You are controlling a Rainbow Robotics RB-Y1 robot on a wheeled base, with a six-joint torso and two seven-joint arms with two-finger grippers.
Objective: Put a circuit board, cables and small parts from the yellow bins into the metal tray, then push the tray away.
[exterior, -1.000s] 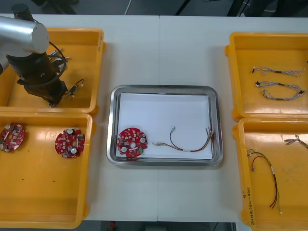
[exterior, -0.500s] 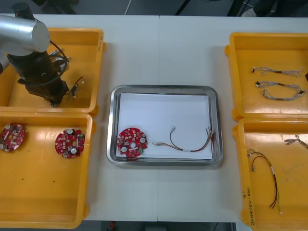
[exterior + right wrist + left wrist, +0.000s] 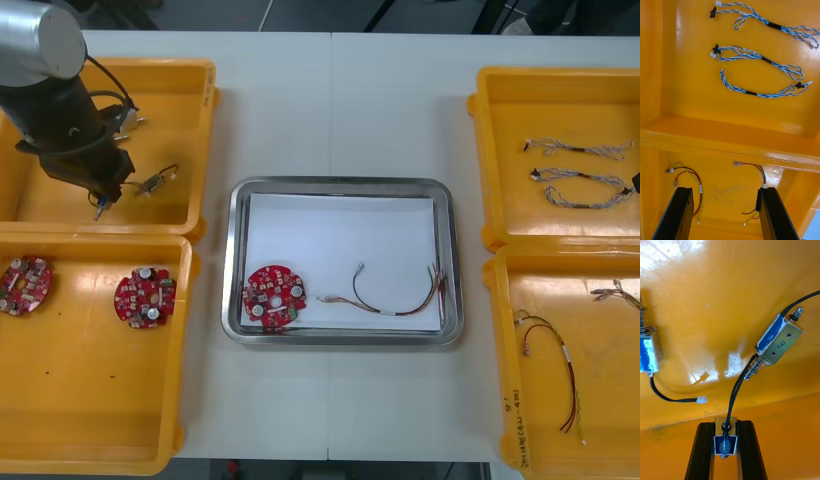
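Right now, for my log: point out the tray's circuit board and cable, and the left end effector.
circuit board (image 3: 275, 296): front view, disc's middle.
red and yellow cable (image 3: 390, 311): front view, mid-length.
left end effector (image 3: 725, 427): left wrist view, between fingertips.

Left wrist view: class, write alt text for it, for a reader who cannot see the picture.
The left gripper has its fingers shut on a small metal part wound in blue, and a black cable runs up from between them. A second part, with a spring, and a third part lie beyond the fingers on the yellow bin floor.
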